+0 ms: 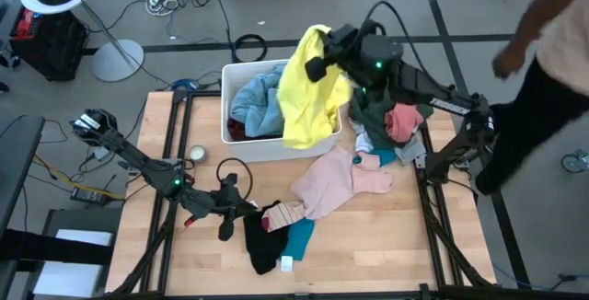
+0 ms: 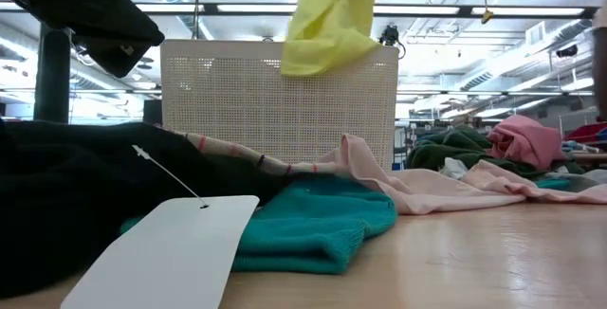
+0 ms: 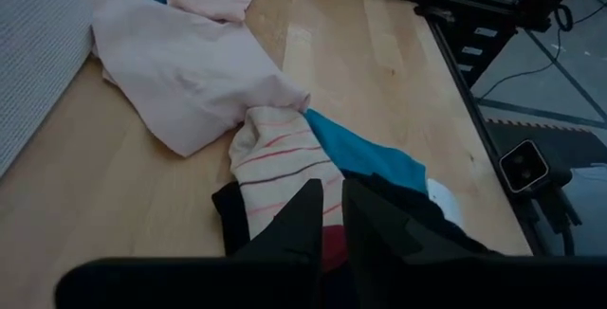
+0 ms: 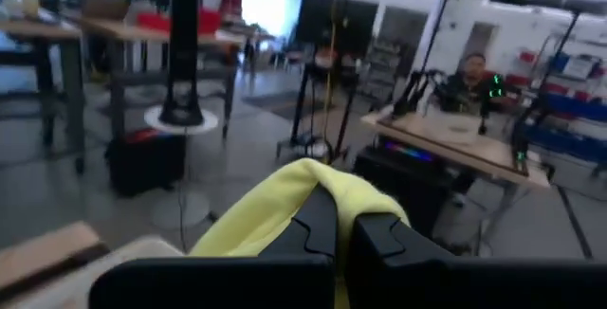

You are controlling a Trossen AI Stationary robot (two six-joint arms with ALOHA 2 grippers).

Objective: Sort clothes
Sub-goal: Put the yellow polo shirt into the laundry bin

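My right gripper [image 1: 320, 61] is shut on a yellow garment [image 1: 308, 93] and holds it up over the right end of the white bin [image 1: 241, 70]. The low view shows the yellow garment [image 2: 332, 15] above the bin's rim. A light blue garment [image 1: 258, 98] lies in the bin. My left gripper [image 1: 241, 208] is low over the table with its fingers slightly open. Its tips are above a cream striped garment [image 3: 280, 153] that lies on a black one [image 1: 262, 240] beside a teal one [image 1: 300, 236]. My right gripper pinches a fold at the top of the yellow garment [image 4: 308, 181] between its two fingers, and the cloth humps over the fingertips. The garment is lifted clear. It hangs slack below the fingers and across the bin's right rim [image 1: 336, 125]. My left gripper's fingertips [image 3: 308, 219] are over the striped garment's near end. They do not touch it.
A pale pink shirt [image 1: 340, 180] lies spread at mid-table. A heap of dark green, pink and white clothes [image 1: 396, 121] sits at the right edge. A white tag [image 2: 171, 252] lies by the black garment. A person [image 1: 548, 42] stands beyond the table's far right corner.
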